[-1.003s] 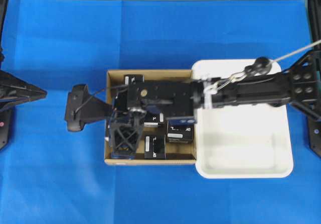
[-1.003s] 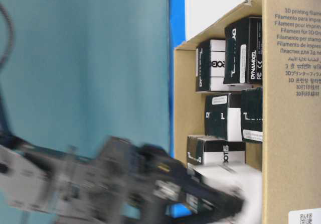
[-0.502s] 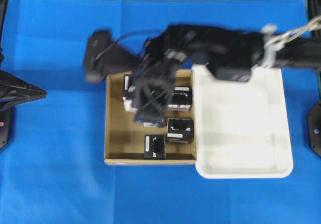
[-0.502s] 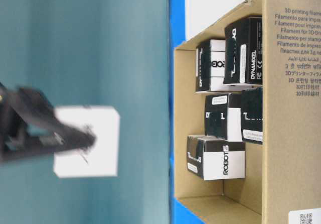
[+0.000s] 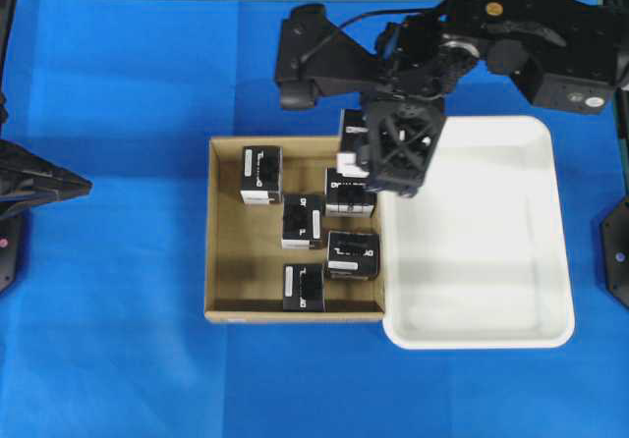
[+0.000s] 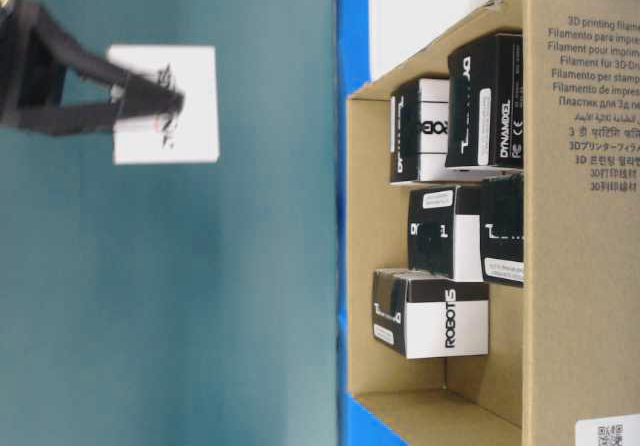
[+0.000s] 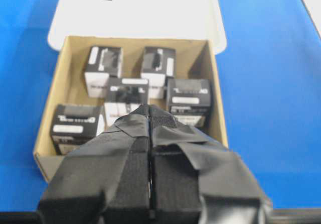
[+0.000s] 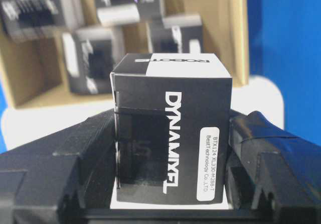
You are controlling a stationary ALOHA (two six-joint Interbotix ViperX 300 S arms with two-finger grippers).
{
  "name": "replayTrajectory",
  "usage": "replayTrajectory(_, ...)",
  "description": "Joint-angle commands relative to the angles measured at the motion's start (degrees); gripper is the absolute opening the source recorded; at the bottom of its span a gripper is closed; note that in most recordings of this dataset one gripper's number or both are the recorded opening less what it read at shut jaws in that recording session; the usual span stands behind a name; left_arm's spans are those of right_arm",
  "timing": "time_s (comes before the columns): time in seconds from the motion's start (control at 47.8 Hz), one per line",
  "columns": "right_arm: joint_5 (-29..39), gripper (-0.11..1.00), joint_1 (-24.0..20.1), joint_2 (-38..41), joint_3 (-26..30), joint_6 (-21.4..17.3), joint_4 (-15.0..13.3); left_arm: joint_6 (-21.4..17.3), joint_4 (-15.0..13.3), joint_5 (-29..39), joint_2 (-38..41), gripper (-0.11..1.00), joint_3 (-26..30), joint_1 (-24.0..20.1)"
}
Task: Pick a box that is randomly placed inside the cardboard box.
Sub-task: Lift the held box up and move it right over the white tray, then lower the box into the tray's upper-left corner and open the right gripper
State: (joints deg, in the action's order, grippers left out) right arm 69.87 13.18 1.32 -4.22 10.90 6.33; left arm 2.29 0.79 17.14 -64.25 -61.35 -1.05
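Right wrist view: right pincer clamps box reading "DYNAMIXEL", "ROBOTIS"; left pincer together.

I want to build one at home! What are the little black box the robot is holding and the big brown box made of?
The box looks like thin printed card, smooth, with sharp folded edges. The cardboard box looks like plain matte brown cardboard.

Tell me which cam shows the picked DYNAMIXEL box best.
Right wrist: the DYNAMIXEL box fills the frame, lettering readable, clamped in the right hand. Overhead shows only a sliver of it beside the hand, above the cardboard box. Table-level shows a blurred white face. Left wrist shows only a scrap, if any.
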Motion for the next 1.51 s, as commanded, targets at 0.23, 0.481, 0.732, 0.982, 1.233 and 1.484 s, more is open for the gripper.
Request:
replayTrajectory(0.23, -5.8, 0.6, 5.19, -4.22, -9.49, 6.5, -0.26, 0.09, 0.09, -0.35, 0.26, -0.07, 1.49, -0.18)
replayTrajectory(0.481, -16.0, 0.6, 5.45, -4.75, -20.83, 13.8, -1.67, 0.0, 0.18, -0.53, -0.97, -0.07, 1.85, 0.09)
replayTrajectory(0.732, -26.81, 0.6, 5.54, -4.48, -28.56, 15.21, -1.67, 0.09, 0.18, -0.62, -0.79, -0.07, 1.76, 0.09)
replayTrajectory(0.982, -31.46, 0.6, 5.71, -3.34, -33.66, 14.85, -1.67, 0.18, 0.09, -0.7, -0.79, -0.07, 1.85, 0.09)
replayTrajectory(1.233, -35.77, 0.6, 6.42, -1.67, -34.45, 14.5, -1.67, 0.18, 0.09, -0.88, -0.88, -0.07, 1.93, 0.09)
replayTrajectory(1.484, -36.39, 0.6, 6.77, 0.62, -34.54, 14.24, -1.67, 0.7, 0.09, -0.79, -0.79, -0.07, 1.93, 0.09)
